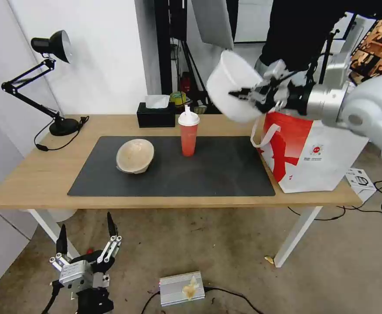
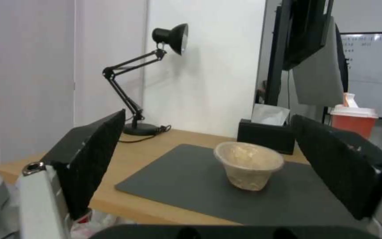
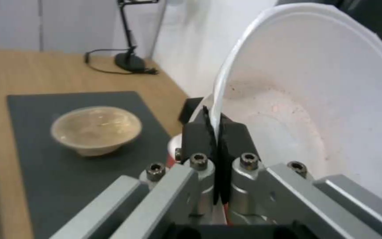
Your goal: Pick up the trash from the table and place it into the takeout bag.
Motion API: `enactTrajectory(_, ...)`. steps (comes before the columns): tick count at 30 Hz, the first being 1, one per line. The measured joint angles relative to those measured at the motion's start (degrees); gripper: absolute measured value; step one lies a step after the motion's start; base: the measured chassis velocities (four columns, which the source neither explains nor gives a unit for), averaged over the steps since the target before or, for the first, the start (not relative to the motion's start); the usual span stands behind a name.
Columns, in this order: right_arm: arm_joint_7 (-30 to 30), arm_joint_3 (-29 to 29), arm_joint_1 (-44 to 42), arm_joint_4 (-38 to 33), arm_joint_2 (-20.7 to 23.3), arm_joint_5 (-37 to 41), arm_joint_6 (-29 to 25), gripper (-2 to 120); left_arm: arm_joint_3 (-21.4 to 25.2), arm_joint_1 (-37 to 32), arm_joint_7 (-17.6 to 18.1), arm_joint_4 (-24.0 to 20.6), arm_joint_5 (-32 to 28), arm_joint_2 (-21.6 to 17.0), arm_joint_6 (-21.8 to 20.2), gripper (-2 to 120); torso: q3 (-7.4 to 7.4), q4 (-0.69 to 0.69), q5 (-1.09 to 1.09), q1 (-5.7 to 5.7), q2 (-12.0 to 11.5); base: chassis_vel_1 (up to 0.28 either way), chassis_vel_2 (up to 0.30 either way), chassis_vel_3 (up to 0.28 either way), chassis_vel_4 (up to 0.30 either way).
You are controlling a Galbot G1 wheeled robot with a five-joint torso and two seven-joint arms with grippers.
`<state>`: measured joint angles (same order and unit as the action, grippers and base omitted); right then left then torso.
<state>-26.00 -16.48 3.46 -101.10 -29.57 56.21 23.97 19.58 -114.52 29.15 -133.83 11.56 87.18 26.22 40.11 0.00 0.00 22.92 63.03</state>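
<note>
The right gripper point(image 1: 247, 93) is raised high above the long light-wood surface point(image 1: 34, 179), its black fingers point(image 3: 209, 132) pressed flat together on the rim of the white round plastic bowl point(image 1: 230, 87). The bowl hangs tilted on its side from that pinch, clear of the surface, and its inner wall carries a faint reddish smear. Just below and beside this gripper stands the large white takeout bag with a red panel point(image 1: 313, 152), upright at the right end of the surface, one white strap handle drooping over its near edge.

Lower and to the left of the right gripper, the tall red drink cup with a white dome lid point(image 1: 188, 133) stands upright at the far edge of the large dark grey mat point(image 1: 208, 174). Further left on the mat sits the beige pulp bowl point(image 1: 134, 155), upright on its base. Behind the cup, off the mat, is a black tissue box point(image 1: 156, 115), and a black desk lamp point(image 1: 51, 46) stands at the far left corner.

The left gripper point(image 1: 86, 240) hangs low in front of the surface, below its near edge, fingers spread wide with nothing between them. In its wrist view the pulp bowl lies ahead, framed between the two open black fingers point(image 2: 94, 156).
</note>
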Motion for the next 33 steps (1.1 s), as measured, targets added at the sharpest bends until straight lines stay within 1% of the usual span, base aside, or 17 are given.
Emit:
enactTrajectory(7,0.0,0.1,0.7,2.7,0.4,0.0,0.1,0,0.0,0.5,0.0,0.1,-0.8,-0.6,-0.2,100,0.00,0.00,0.00,0.00,0.0,0.000,0.000,0.000,0.000)
enactTrajectory(14,-0.1,1.5,-1.5,4.3,1.7,-0.9,0.2,0,0.0,1.0,0.0,0.3,-1.7,-1.3,-0.2,100,0.00,0.00,0.00,0.00,0.0,0.000,0.000,0.000,0.000)
enactTrajectory(18,-0.2,3.3,-3.8,5.1,3.1,-1.2,0.2,0,0.0,1.4,0.0,0.4,-2.4,-2.0,-0.3,100,0.00,0.00,0.00,0.00,0.0,0.000,0.000,0.000,0.000)
enactTrajectory(24,-0.4,8.3,-9.3,6.6,5.5,-1.4,0.1,0,-0.1,1.6,0.0,0.4,-2.9,-2.8,-0.4,100,-0.01,0.00,0.01,0.00,0.0,0.000,0.000,0.000,0.000)
enactTrajectory(25,-0.4,8.3,-9.3,6.6,5.5,-1.4,0.1,0,-0.1,1.6,0.0,0.4,-2.9,-2.8,-0.4,100,-0.01,0.00,0.01,0.00,0.0,0.000,0.000,0.000,0.000)
enactTrajectory(29,-0.5,11.6,-12.5,7.7,6.6,-1.5,-0.2,0,-0.1,1.7,0.0,0.5,-3.0,-3.3,-0.4,100,-0.01,-0.01,0.01,0.00,0.0,0.000,0.000,0.000,0.000)
enactTrajectory(33,-0.4,12.9,-13.9,8.2,6.9,-1.4,-0.5,0,-0.1,1.8,0.0,0.5,-3.2,-3.7,-0.4,100,0.00,-0.01,0.01,0.00,0.0,0.000,0.000,0.000,0.000)
